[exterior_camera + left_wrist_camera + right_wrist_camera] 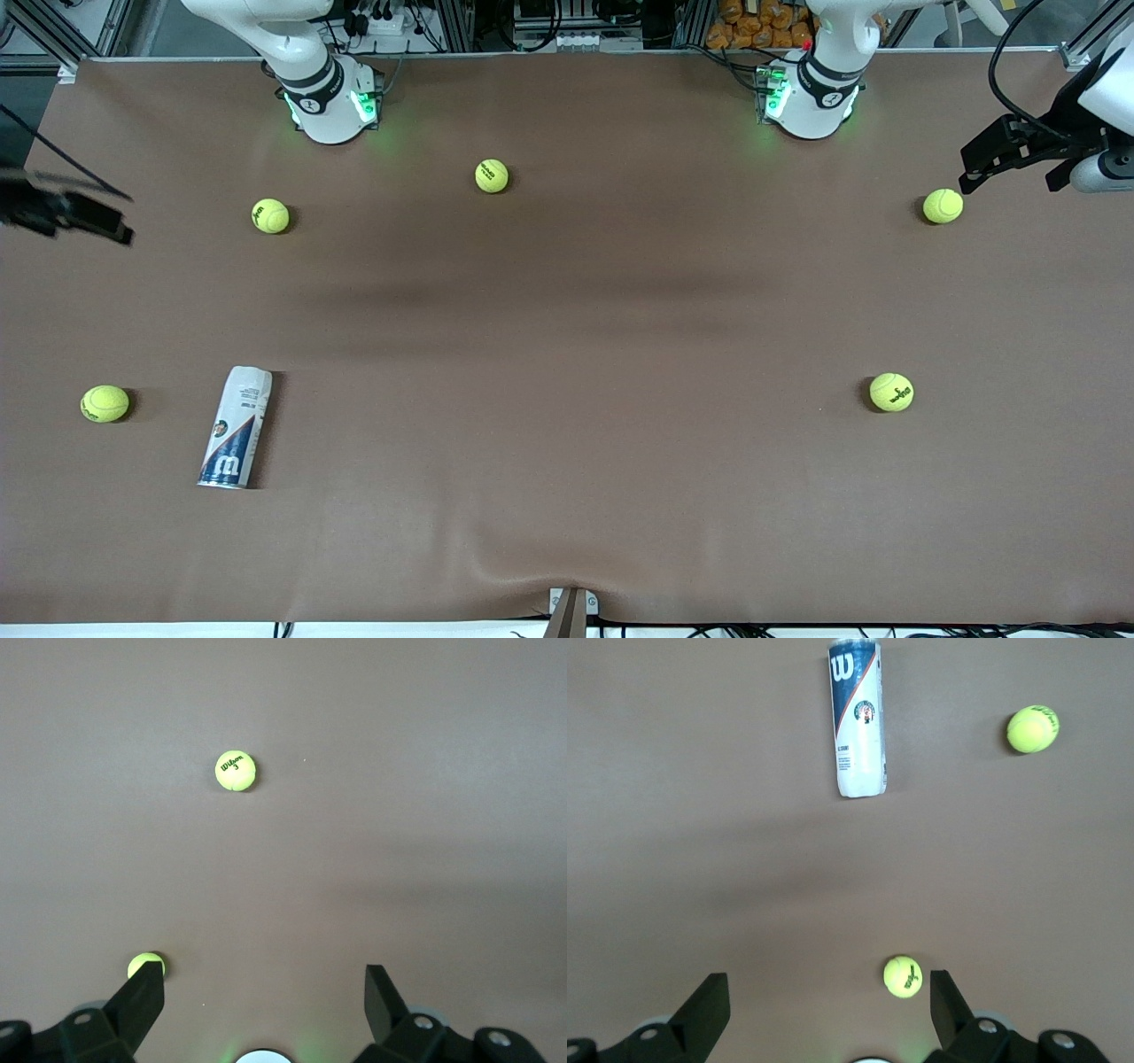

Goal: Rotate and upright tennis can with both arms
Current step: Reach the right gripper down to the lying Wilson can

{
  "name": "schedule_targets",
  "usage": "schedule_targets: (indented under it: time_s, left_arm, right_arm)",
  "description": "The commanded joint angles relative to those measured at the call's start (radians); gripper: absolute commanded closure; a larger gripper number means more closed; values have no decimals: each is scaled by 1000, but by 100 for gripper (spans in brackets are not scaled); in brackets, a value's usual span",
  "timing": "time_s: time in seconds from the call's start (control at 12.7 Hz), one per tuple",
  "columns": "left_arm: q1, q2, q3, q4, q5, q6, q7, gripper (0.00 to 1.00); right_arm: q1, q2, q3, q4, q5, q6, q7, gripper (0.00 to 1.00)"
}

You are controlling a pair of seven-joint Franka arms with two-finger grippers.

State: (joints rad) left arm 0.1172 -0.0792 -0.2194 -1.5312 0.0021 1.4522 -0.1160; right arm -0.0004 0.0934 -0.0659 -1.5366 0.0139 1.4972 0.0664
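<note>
The tennis can [235,427] lies on its side on the brown table, near the front camera toward the right arm's end, its dark-blue "W" end nearest the camera. In the right wrist view the tennis can [857,718] lies well ahead of the open fingers. My right gripper [106,217] hangs open and empty above the table's edge at the right arm's end. My left gripper [979,168] hangs open and empty over the left arm's end, far from the can. Both wrist views show wide-open jaws, the left gripper [264,988] and the right gripper [828,992], holding nothing.
Several yellow-green tennis balls lie scattered: one [104,403] beside the can, one [270,215] and one [492,175] near the right arm's base, one [943,206] under the left gripper, one [891,392] nearer the camera. A table clamp [571,607] sits at the front edge.
</note>
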Motion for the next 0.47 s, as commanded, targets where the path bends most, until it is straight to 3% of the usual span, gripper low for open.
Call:
schedule_targets:
  time_s: [0.0,0.39]
  left_arm:
    - [10,-2,-2,14,-2,-19,24,0]
    - [10,-2,-2,11,-1,-19,29,0]
  right_arm:
    - [-4,138,-2,-33,-22,104,-10,0]
    - [-27,388,-2,-30,-20,404,-169,0]
